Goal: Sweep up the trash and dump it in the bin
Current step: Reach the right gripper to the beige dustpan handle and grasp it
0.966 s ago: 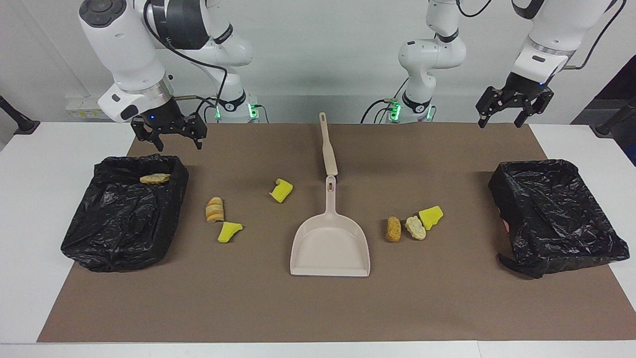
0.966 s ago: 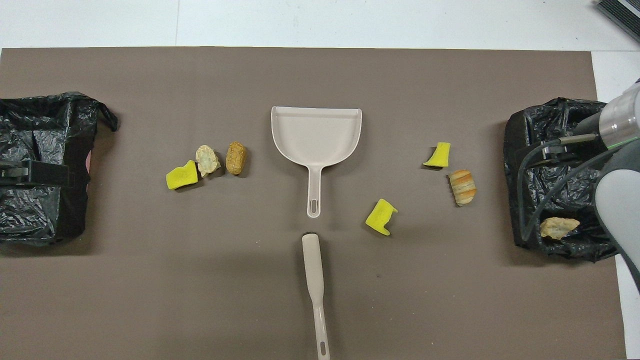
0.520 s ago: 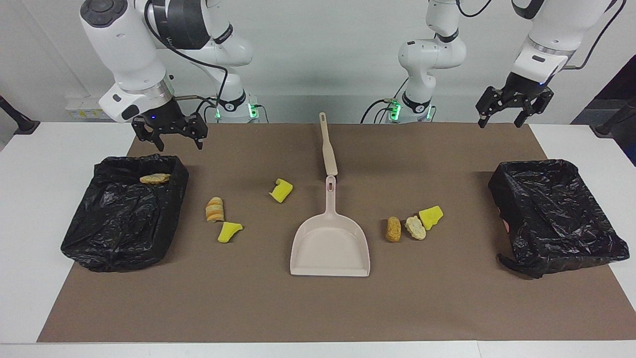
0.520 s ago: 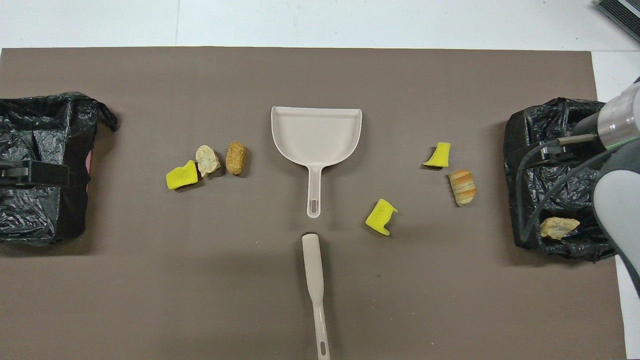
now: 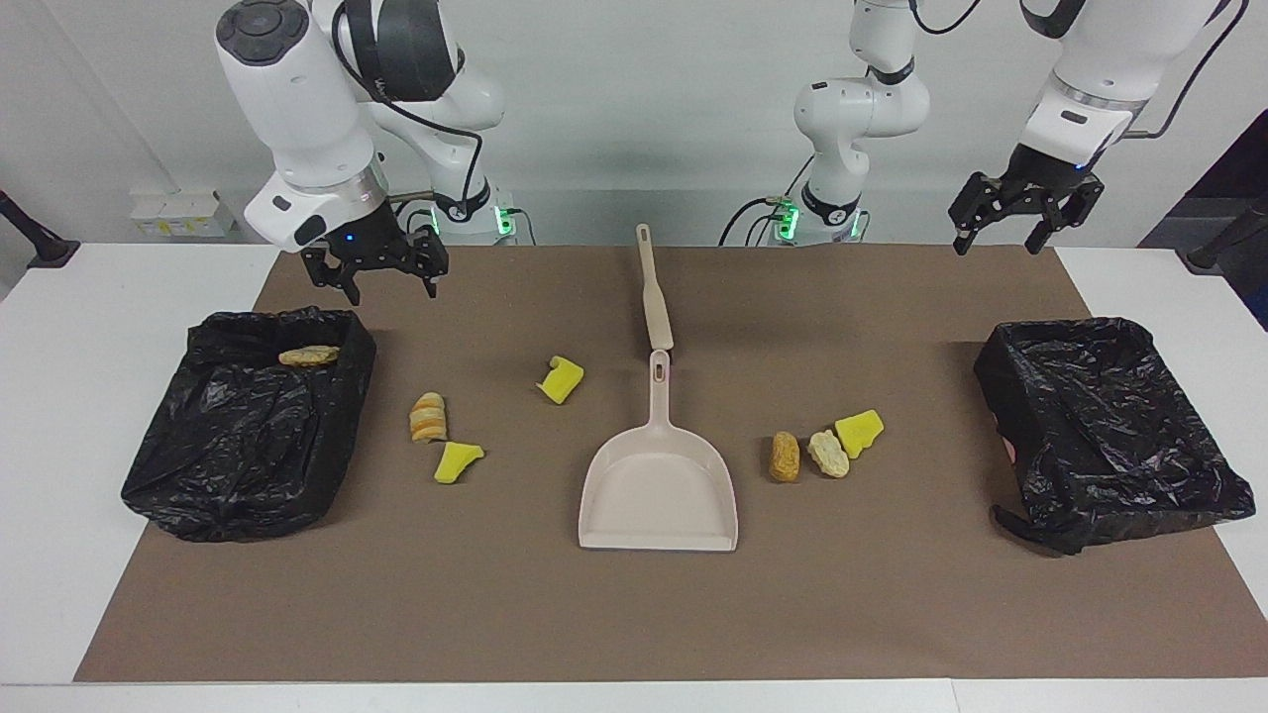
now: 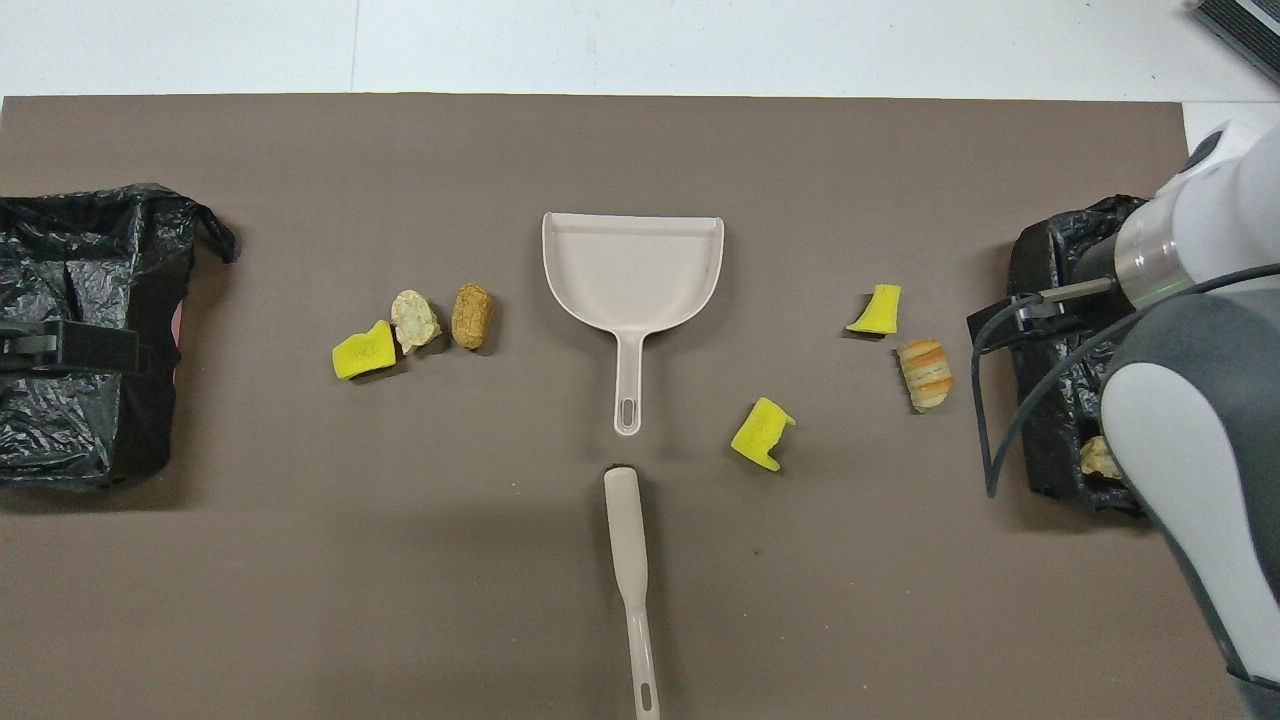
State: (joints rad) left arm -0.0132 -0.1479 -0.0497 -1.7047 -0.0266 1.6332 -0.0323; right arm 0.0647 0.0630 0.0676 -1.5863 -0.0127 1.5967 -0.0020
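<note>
Trash lies on the brown mat. A yellow chunk (image 5: 561,379), a striped bread piece (image 5: 428,417) and another yellow chunk (image 5: 457,461) lie toward the right arm's end. A brown piece (image 5: 784,457), a pale piece (image 5: 828,454) and a yellow chunk (image 5: 859,433) lie toward the left arm's end. One bread piece (image 5: 308,355) lies in the black-lined bin (image 5: 248,436) at the right arm's end. My right gripper (image 5: 374,275) is open and empty, in the air beside the middle of that bin's inner edge. My left gripper (image 5: 1025,213) is open, raised and waits.
A beige dustpan (image 5: 659,490) lies mid-mat with its handle toward the robots. A beige brush handle (image 5: 654,292) lies in line with it, nearer the robots. A second black-lined bin (image 5: 1109,426) stands at the left arm's end. In the overhead view my right arm (image 6: 1190,400) covers part of its bin.
My right gripper has moved toward the middle of the table. The left arm and the trash have not moved.
</note>
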